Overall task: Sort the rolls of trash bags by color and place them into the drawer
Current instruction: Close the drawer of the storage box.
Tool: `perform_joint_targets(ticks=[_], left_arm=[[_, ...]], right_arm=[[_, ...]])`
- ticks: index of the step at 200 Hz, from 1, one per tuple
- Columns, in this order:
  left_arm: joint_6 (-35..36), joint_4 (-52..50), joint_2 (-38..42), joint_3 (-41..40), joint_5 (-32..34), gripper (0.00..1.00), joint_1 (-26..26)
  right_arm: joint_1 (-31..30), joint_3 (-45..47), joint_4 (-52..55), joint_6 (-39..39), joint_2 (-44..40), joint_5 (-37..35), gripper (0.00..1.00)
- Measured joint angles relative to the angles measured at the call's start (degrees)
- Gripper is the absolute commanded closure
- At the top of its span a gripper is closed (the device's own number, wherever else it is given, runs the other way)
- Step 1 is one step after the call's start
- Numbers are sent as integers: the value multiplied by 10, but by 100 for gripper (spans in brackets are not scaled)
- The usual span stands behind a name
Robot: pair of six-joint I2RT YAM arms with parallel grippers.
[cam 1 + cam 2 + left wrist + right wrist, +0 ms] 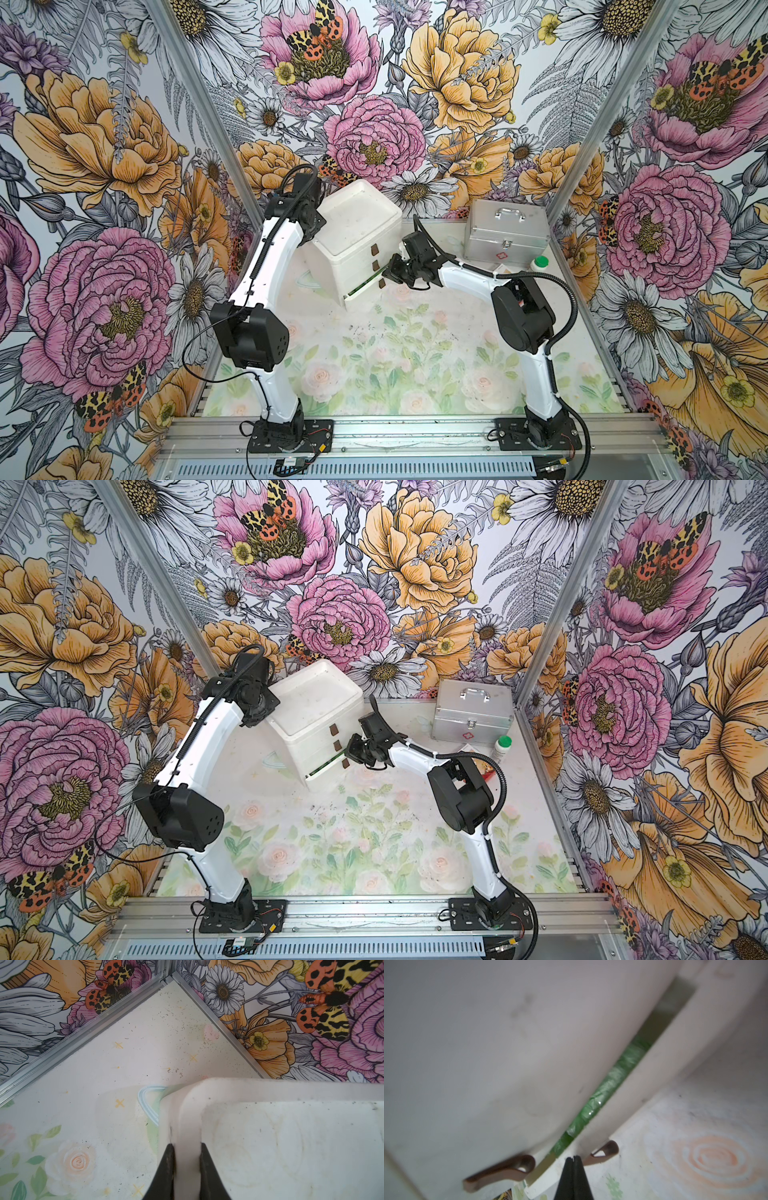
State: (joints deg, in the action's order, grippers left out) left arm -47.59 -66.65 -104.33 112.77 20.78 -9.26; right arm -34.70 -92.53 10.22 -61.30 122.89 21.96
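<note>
- You have one white plastic chest [357, 220] of three stacked drawers, standing at the back of the flower-printed counter [395, 353], turned at an angle to the walls.
- You can count three small brown pull tabs [375, 264] down its front in both top views, one per drawer. The right wrist view shows only two of them.
- The two upper drawers sit flush. The bottom drawer [664, 1053] stands slightly ajar, leaving a narrow slit.
- Through that slit you see green crinkly rolls [608, 1080] lying inside the bottom drawer. They blur into one strip, so you cannot count them.
- Your left tool [188, 1147] is clamped on the raised rim of the chest's top, one finger on either side of the rim.
- Your right tool [573, 1159] is closed with nothing between its fingers. Its tip sits at the front edge of the bottom drawer, beside that drawer's tab.
- One silver metal case [505, 237] with a handle stands at the back right, well apart from the chest.
- One white bottle with a green cap [539, 264] stands just beside the case.
</note>
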Motion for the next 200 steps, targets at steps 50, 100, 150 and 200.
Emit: perform_joint_targets(ticks=[50,100,150,200], left_arm=[[-3,0,0,0,2,100,-1],[-2,2,1,-3,2,100,-1],[-2,2,1,-3,2,100,-1],[-2,2,1,-3,2,100,-1]], right_arm=[[1,57,-125,-66,9,11,100],[7,119,-189,-73,-14,8,100],[18,178,-191,-66,-61,3,100],[21,181,-187,-63,-58,4,100]])
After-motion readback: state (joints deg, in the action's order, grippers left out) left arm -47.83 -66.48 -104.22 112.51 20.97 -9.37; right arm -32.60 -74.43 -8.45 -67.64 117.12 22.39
